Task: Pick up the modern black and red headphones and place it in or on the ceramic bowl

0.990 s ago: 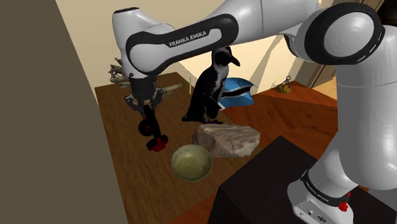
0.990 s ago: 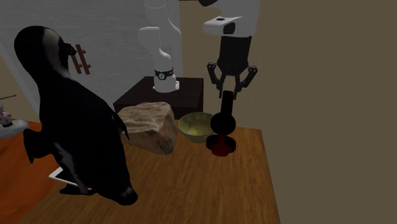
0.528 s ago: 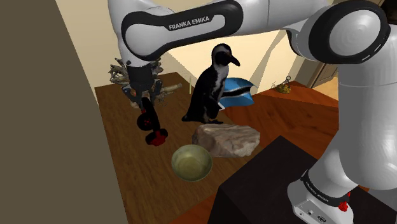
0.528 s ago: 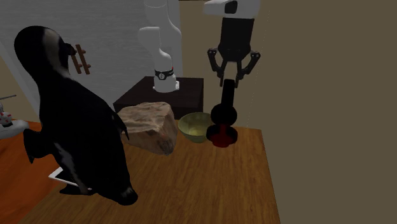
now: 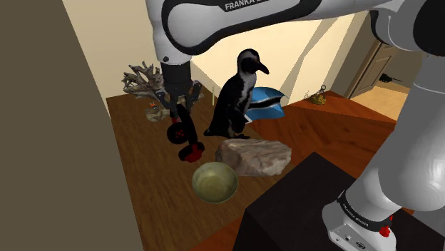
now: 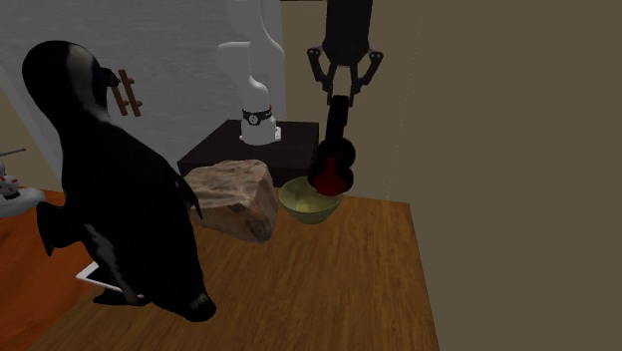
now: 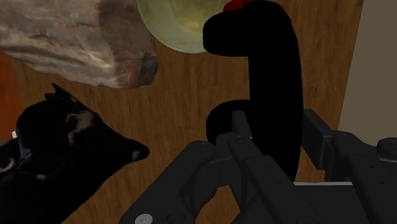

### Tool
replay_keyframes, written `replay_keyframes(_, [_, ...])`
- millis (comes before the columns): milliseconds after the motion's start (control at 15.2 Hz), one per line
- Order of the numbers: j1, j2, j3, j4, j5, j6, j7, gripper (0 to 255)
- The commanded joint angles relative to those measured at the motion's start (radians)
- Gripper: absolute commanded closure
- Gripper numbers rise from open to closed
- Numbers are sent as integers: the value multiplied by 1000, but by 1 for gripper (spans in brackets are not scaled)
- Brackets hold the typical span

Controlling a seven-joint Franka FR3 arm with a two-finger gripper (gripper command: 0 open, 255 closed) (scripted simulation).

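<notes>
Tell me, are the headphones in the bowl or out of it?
Out. The gripper holds the headphones in the air, short of the bowl.

A black-and-white penguin figure (image 5: pixel 235 100) stands beside the jaws; a brown rock (image 5: pixel 253 155) lies lower, off to that same side

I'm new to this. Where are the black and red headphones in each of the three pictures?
Shoulder view: the headphones hang left of centre from the end effector, up and left of the bowl.
Second exterior view: upper centre, dangling just above the bowl's right side.
Wrist view: the black band is clasped by the end effector and reaches toward the bowl.
Shared landmark: the brown rock beside the bowl.
</notes>
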Motion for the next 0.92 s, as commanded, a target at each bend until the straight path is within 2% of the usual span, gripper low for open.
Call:
replay_keyframes(0, [-24,-96,4,-86,43,1,-25,255])
replay_keyframes(264, [-49,-269,-4,-222,123,-15,-79,255])
replay_keyframes(594, [-52,-478,-38,-358,208,-70,-148,255])
replay_keyframes(858, [-48,-474,-36,-408,208,-17,-146,255])
